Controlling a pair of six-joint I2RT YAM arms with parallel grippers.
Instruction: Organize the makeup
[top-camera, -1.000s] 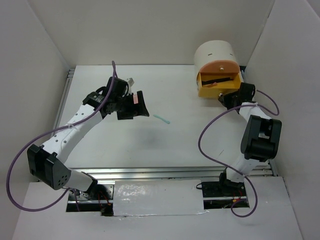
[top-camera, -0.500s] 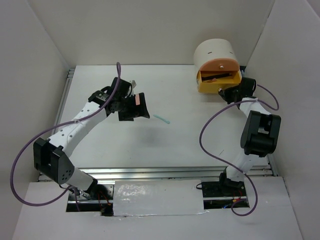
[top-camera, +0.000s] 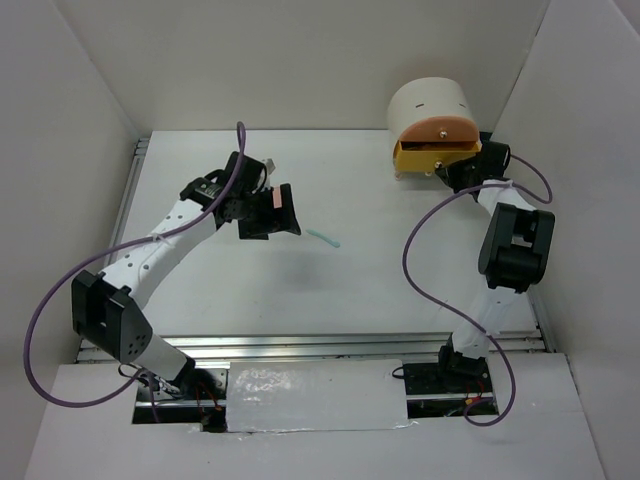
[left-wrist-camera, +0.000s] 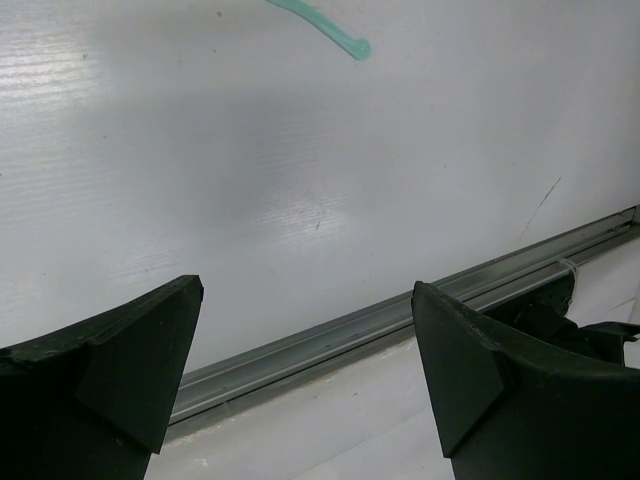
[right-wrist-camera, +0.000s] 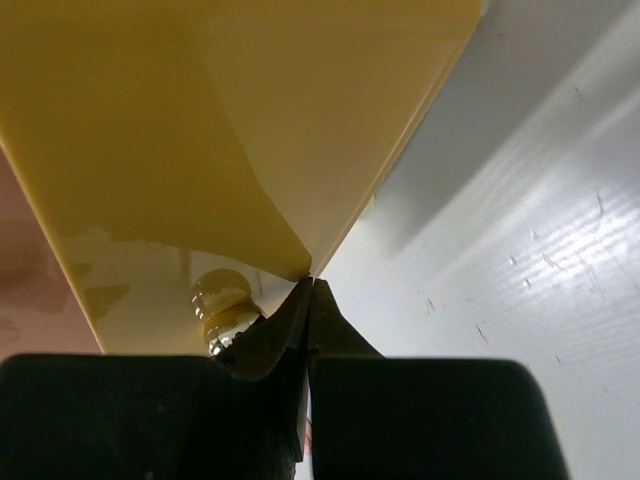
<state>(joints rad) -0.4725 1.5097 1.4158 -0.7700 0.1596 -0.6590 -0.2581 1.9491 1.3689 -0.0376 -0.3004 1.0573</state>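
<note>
Hovering left pincer (left-wrist-camera: 306, 288) splayed over table (left-wrist-camera: 300, 180); right pincer (right-wrist-camera: 310, 287), arm outstretched, clenched against yellow drawer front (right-wrist-camera: 200, 120)

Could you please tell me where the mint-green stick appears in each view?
Top external: the mint-green stick lies mid-table, just right of the left pincer.
Left wrist: at the top edge, beyond the open pincer.
Right wrist: not in it.
Shared landmark: the white table.

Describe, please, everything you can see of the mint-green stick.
The mint-green stick is thin, short and slightly curved, plastic-looking, with a small rounded knob at one end. It lies flat on the white table, near the middle, alone. Nothing touches it; the open left pincer hangs to its left, apart.
</note>
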